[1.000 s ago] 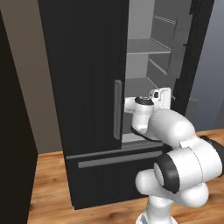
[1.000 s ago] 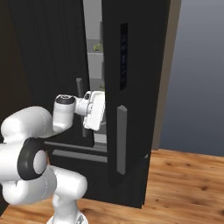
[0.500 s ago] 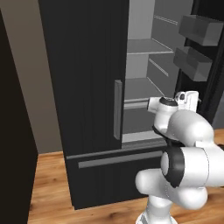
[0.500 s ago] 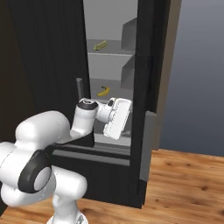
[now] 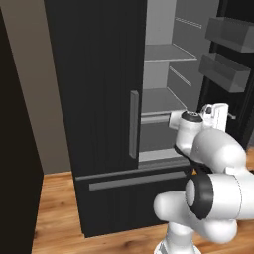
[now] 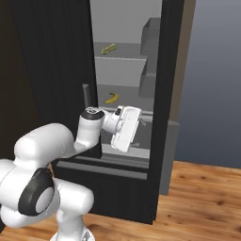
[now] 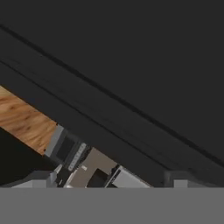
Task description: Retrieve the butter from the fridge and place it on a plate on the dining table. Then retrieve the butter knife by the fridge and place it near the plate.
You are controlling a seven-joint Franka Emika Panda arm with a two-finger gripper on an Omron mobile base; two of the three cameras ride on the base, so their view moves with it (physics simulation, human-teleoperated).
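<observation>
Before the fridge (image 5: 99,114), the arm stands with its hand raised to the level of the lower shelves, right at the opening where the right-hand door (image 5: 233,74) is swung wide. From the left base view the left door is shut, its grey vertical bar handle (image 5: 134,124) plain against the black front, and the open door carries two grey bins (image 5: 225,54) on its inner face. Light grey shelves (image 5: 166,52) show inside. From the right base view a slim yellow stick, the butter (image 6: 108,48), lies on an upper shelf toward the left side of the compartment; one shelf lower lies a curved yellow banana (image 6: 111,98), well apart from it. The white hand sits below and to the right of the banana, level with the lowest shelf edge, touching neither item. The pincer (image 7: 111,177) is seen in the hand view, its two finger tips (image 7: 37,177) rising far apart at the bottom corners, spread wide with nothing between them. That view looks along a black panel with long grooves running diagonally, a patch of wood floor (image 7: 24,122) to the left. Wood floor (image 6: 202,197) also runs beside the fridge in the right base view. The drawer front (image 5: 139,181) below the doors is closed.
</observation>
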